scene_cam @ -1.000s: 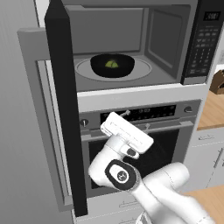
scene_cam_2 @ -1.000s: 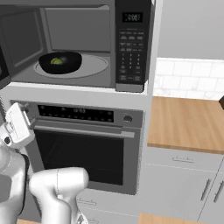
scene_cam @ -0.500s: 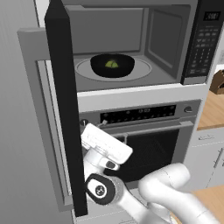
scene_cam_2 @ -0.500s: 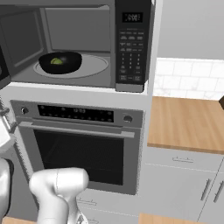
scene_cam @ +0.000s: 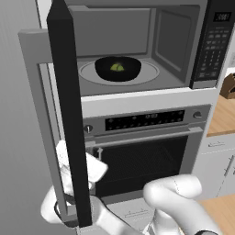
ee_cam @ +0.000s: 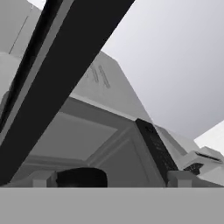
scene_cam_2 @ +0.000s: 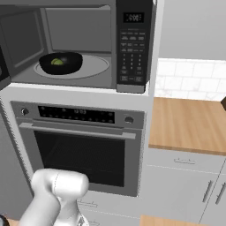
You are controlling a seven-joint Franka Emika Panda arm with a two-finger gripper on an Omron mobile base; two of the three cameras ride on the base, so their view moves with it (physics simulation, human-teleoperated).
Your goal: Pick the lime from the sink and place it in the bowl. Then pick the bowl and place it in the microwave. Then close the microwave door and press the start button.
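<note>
The black microwave (scene_cam: 213,46) (scene_cam_2: 132,48) stands open. On its turntable sits the black bowl (scene_cam: 118,69) (scene_cam_2: 61,64) with the yellow-green lime (scene_cam: 117,67) (scene_cam_2: 57,62) inside. The microwave door (scene_cam: 69,114) swings out to the left and is seen edge-on. My white hand (scene_cam: 94,166) is low, in front of the oven and partly behind the door's lower edge. In the hand view the door (ee_cam: 65,65) crosses as a black diagonal band, with the keypad strip (ee_cam: 155,151) and the bowl's top (ee_cam: 81,177) beyond. My gripper (ee_cam: 110,178) is open and holds nothing. The sink is out of view.
A wall oven with a glass window (scene_cam: 147,151) (scene_cam_2: 84,150) sits right below the microwave. To the right runs a wooden counter (scene_cam_2: 190,123) over grey cabinets (scene_cam_2: 185,185). A tall grey panel (scene_cam: 23,137) stands left of the door.
My arm has swung down and to the left. The hand went from the oven's front to behind the door's lower edge, leaving the right base view. Bowl, lime and door have not moved.
</note>
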